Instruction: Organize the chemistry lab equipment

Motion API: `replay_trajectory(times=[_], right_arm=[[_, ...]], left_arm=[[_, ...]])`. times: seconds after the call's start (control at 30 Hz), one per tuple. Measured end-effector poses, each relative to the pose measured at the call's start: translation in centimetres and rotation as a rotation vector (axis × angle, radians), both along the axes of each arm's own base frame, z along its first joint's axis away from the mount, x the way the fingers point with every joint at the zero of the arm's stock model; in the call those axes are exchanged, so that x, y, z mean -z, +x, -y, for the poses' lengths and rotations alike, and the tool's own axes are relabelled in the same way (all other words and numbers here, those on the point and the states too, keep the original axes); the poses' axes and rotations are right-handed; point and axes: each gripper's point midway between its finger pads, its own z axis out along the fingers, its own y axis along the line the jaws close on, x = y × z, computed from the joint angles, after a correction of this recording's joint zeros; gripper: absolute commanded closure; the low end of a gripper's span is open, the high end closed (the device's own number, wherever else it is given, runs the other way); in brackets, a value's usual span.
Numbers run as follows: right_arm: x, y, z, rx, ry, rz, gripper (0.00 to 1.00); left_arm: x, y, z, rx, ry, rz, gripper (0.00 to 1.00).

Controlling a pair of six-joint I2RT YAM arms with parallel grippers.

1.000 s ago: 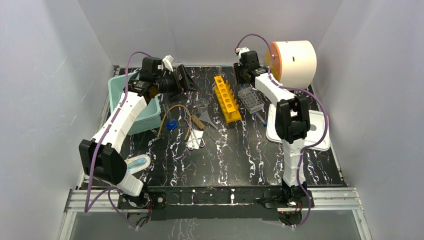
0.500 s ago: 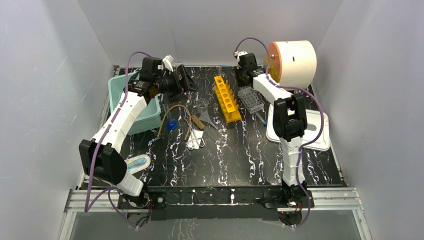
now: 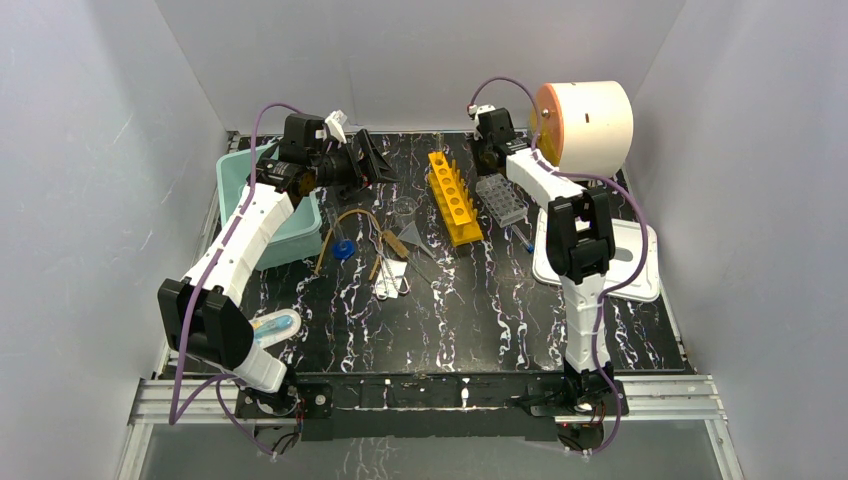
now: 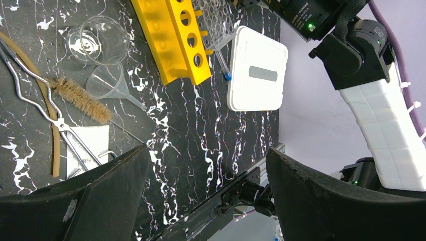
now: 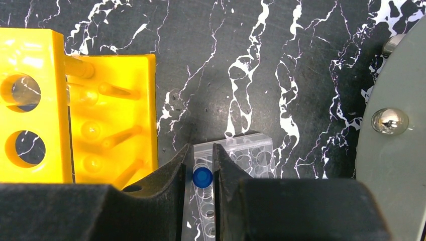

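Noted right gripper [image 5: 202, 150] clamped on small blue-capped tube [image 5: 202, 177] at end of clear rack [image 5: 251, 150], just beside yellow rack [image 5: 113, 115]. Judged light, slick, likely brittle: best pinched at cap, gently, kept upright. Left gripper [image 4: 207, 150] spread wide, empty, well apart.

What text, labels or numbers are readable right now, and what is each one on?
"DAMIAO": white print on the black joint housing of the right arm, seen in the left wrist view. The smaller print beside it is too small to read.
Grey strip on the white tray: no lettering can be made out.
Elsewhere: nothing legible.
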Motion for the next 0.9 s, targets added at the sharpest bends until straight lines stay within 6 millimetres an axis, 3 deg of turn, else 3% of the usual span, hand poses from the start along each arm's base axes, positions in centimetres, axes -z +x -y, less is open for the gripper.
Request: replay_trajectory(times=[0.37,0.67,0.8,0.9], right_arm=[[0.3,-1.6,0.7,0.003,-0.016,-0.020,0.70],[0.4,-1.8,0.7,0.006,-0.015,-0.025,0.54],[-1.2,-1.4,0.5,0.023,0.004,-0.016,0.39],[-3.3,-0.9,0.3,0.032,0.028,0.020,0.35]], left_arm=[[0.0,0.0,0.0,0.000,0.000,0.000,0.15],[0.0,-0.1,0.0,0.000,0.001,-0.003,0.15],[0.1,-0.1,0.0,0.000,0.001,-0.003,0.14],[0.1,-0.1,0.0,0.001,0.004,-0.003,0.13]])
